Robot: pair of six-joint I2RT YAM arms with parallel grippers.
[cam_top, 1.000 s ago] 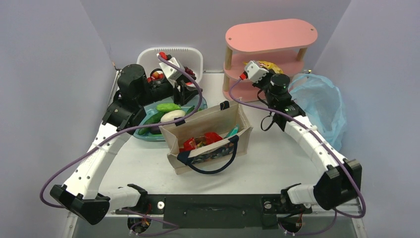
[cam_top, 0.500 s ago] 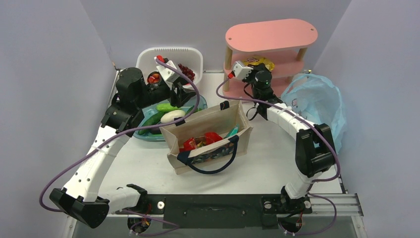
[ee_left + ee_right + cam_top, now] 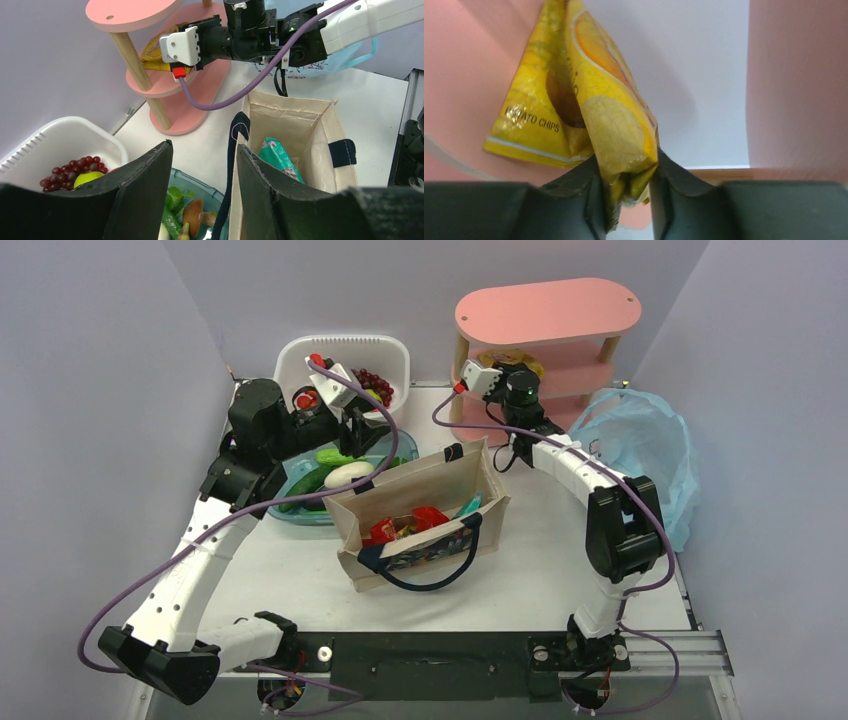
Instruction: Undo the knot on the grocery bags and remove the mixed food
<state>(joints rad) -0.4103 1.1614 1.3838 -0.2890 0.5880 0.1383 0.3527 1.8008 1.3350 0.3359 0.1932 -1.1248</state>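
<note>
The left fingers (image 3: pixel 142 200) are held apart and empty above the tub (image 3: pixel 300 516), beside the tote (image 3: pixel 420 488). The tote is stood at the table (image 3: pixel 540 565) centre, with a red packet (image 3: pixel 430 517) and a teal packet (image 3: pixel 277 157) inside. The right fingers (image 3: pixel 574 200) are opening to let go of a yellow packet (image 3: pixel 614 125) at the shelf (image 3: pixel 545 310). The blue bag (image 3: pixel 645 450) is laid at far right.

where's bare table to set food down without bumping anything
Widest bare table: in front of the canvas tote, up to the arm bases. Another strip lies between the tote and the blue bag, though the right arm arches over it. The top of the pink shelf is bare too. Crowded: back left, where white basket, teal tub and left gripper bunch together.
</note>
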